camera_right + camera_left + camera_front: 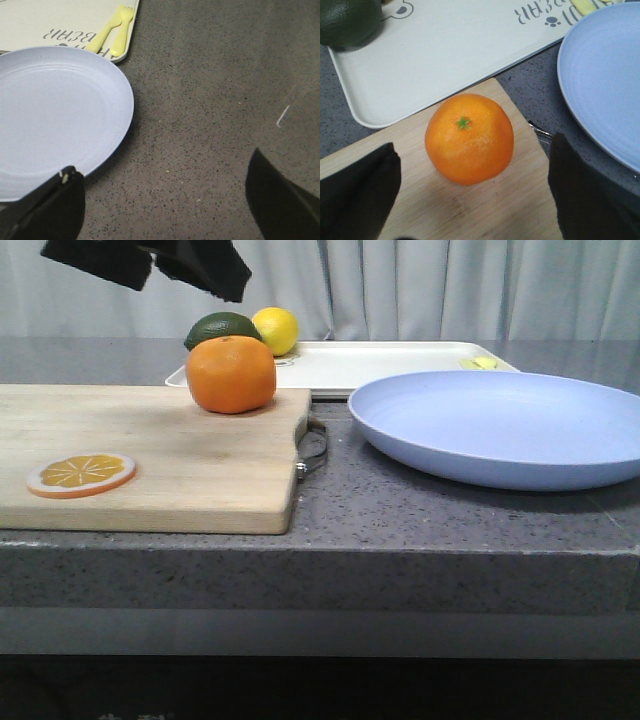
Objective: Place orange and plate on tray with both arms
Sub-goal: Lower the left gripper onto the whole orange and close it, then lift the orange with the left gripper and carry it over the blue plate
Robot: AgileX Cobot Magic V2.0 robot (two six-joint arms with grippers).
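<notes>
The orange (231,373) sits on the far right corner of the wooden cutting board (150,455), just in front of the tray (400,362). The plate (505,425) lies flat on the counter (400,530), right of the board, its far rim near the tray's front edge. On the tray are an avocado (220,328), a lemon (275,330) and yellow utensils (112,32).

The left claw (470,195) hovers above the orange, released, fingers spread wide either side of the fruit and touching nothing. The right claw (165,200) is also released, over bare counter just beside the plate's rim and apart from it.

The orange looks firm, round and smooth, likely to roll or slip, so a squeeze across its widest middle seems best. The plate looks stiff, light and matte. It is shallow and lies flat on the counter, so the only hold is probably a pinch on the near rim, and it may tilt when lifted.
</notes>
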